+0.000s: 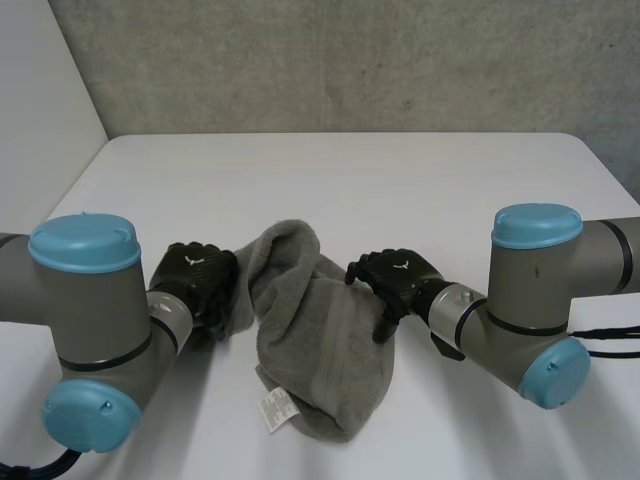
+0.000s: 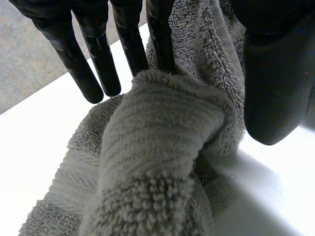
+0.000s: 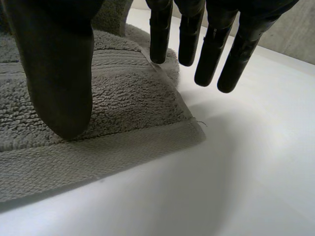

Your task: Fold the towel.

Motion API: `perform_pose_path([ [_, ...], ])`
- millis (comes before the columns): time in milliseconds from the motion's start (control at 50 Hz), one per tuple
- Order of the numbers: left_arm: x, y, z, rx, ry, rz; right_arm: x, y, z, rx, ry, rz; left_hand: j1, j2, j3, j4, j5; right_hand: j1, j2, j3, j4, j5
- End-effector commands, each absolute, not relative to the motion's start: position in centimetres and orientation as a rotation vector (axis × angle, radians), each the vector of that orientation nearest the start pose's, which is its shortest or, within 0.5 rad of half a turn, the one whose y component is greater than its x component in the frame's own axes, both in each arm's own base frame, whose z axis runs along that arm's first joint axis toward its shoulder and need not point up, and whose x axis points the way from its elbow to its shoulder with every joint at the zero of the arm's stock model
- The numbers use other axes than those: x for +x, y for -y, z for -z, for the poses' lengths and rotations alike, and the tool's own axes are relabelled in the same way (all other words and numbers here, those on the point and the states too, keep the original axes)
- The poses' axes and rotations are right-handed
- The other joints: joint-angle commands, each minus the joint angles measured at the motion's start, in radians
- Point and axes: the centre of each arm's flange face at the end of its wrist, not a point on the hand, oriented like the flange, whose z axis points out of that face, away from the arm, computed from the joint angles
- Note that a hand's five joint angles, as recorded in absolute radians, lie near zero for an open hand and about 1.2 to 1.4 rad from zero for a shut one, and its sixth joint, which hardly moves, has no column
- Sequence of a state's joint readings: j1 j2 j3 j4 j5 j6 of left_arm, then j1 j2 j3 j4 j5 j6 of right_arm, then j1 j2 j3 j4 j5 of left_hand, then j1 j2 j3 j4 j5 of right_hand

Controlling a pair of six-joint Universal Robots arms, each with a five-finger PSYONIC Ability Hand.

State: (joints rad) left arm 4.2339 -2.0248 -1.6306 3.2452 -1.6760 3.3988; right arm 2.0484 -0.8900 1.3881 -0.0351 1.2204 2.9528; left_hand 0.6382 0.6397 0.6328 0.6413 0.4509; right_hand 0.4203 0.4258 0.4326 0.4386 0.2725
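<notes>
Grey towel (image 1: 315, 330) lies crumpled mid-table (image 1: 350, 170) between both arms, one end humped up, the other trailing toward the near edge with a white label (image 1: 275, 408) showing. Left robot hand (image 1: 195, 278) is at the towel's left edge: in its wrist view a bunched fold rises between the straight fingers (image 2: 160, 39) and the thumb (image 2: 275, 83), one finger pressed behind the fold, so it reads as a pinch on the cloth; the other fingers are clear of it. Right robot hand (image 1: 400, 275) is at the towel's right edge, relaxed and spread, holding nothing, its thumb above the pile just inside the hem and its fingertips above the corner and bare table
</notes>
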Motion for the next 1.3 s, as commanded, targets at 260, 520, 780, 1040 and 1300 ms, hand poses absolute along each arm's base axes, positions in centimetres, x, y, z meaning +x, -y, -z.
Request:
perform_pose_path([
  [260, -27.4, 26.4, -14.4, 0.855, -2.494, 1.785, 32.0, 26.1, -12.0, -1.005, -2.1, 1.338, 0.045, 0.044, 0.05, 0.042, 0.058, 0.084, 0.079, 0.072, 0.066, 0.058],
  [520, -27.8, 26.8, -14.8, 0.831, -2.501, 1.818, 32.3, 26.9, -12.9, -0.906, -2.073, 1.373, -0.025, -0.027, -0.02, -0.029, -0.013, -0.074, -0.079, -0.086, -0.092, -0.101],
  [780, -28.6, 27.1, -15.6, 0.771, -2.552, 1.888, 33.9, 27.5, -11.8, -0.904, -2.058, 1.352, -0.102, -0.103, -0.096, -0.105, -0.089, -0.015, -0.021, -0.028, -0.034, -0.042],
  [1040, -29.7, 27.2, -15.2, 0.842, -2.623, 1.921, 34.0, 27.6, -11.6, -0.906, -2.084, 1.29, 0.443, 0.441, 0.448, 0.439, 0.455, 0.729, 0.724, 0.717, 0.711, 0.702],
  [1300, -29.9, 27.8, -16.2, 0.827, -2.595, 1.972, 33.1, 27.8, -15.3, -0.893, -2.059, 1.299, 0.758, 0.757, 0.763, 0.755, 0.771, 0.976, 0.97, 0.964, 0.958, 0.949],
])
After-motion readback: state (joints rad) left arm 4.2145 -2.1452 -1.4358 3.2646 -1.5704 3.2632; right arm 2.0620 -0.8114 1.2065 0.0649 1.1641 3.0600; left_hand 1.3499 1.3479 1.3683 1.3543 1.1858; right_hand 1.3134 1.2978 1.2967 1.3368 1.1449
